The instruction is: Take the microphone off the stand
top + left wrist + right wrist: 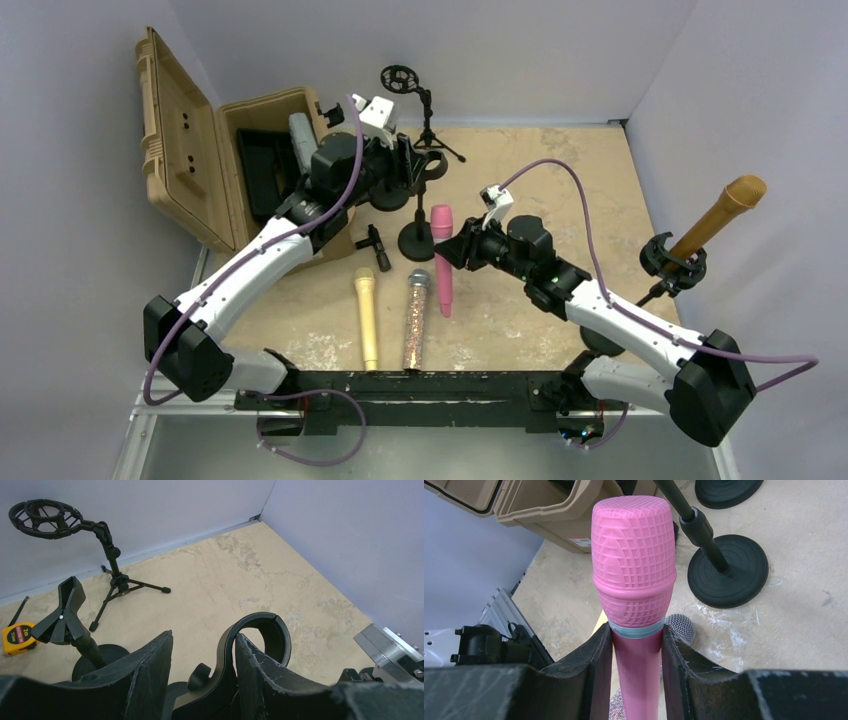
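Note:
My right gripper (636, 628) is shut on the pink microphone (634, 565), just below its grille. In the top view the pink microphone (442, 262) hangs in that gripper (452, 250) beside the round black stand base (418, 243). The stand's black clip (265, 635) is empty. It sits between the fingers of my left gripper (204, 635). The right finger (260, 675) touches the clip, while a gap separates the left finger (145, 670) from it. From above, the left gripper (425, 165) is over the stand's top.
A yellow microphone (366, 318) and a glittery one (416, 320) lie near the front. A gold microphone (720, 215) sits in a stand at right. An open tan case (215, 165) is at back left, a tripod shock mount (45, 517) behind, and a second clip stand (65, 615) beside it.

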Motion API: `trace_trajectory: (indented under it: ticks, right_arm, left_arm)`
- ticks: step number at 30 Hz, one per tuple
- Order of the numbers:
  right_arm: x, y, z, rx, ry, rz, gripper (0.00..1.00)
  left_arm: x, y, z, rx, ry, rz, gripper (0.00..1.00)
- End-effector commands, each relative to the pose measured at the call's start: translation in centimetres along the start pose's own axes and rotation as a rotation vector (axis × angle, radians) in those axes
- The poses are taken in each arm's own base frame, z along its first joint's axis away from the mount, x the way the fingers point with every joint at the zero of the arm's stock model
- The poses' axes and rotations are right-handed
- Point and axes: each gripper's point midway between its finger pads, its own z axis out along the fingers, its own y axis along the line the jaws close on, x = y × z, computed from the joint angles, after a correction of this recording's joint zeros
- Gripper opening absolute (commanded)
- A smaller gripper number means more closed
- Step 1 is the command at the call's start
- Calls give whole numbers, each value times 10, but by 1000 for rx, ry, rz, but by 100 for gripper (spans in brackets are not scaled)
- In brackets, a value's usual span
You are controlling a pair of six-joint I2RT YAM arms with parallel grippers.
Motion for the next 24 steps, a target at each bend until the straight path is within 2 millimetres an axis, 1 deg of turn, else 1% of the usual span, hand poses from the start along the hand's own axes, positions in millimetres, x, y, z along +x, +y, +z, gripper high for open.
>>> trace_trajectory:
  ticks: [1,2,5,8,13,17,20,24]
  right_arm:
    - [-4,7,1,-32,-18,15,0]
    - [-3,8,1,-38,-14,15,0]
    - [0,7,4,-42,-8,15,0]
    - [4,9,7,-57,12,13,0]
    - [9,1,8,-21,22,34,0]
    - [20,-6,9,6,43,76,0]
    - [32,-8,10,1,81,103,0]
    - [46,-15,12,15,116,115,0]
  left_arm:
    - [66,18,-7,-93,136,-20,46]
    - [73,17,-5,-89,129,-28,46]
    - [87,12,-1,-93,189,-5,44]
    - [108,21,-2,-151,227,-33,43]
    - [133,27,-7,-195,258,-92,43]
    - [151,27,-8,-216,279,-98,42]
    - [166,28,-8,-235,281,-107,42]
    - [178,29,-9,-248,289,-125,42]
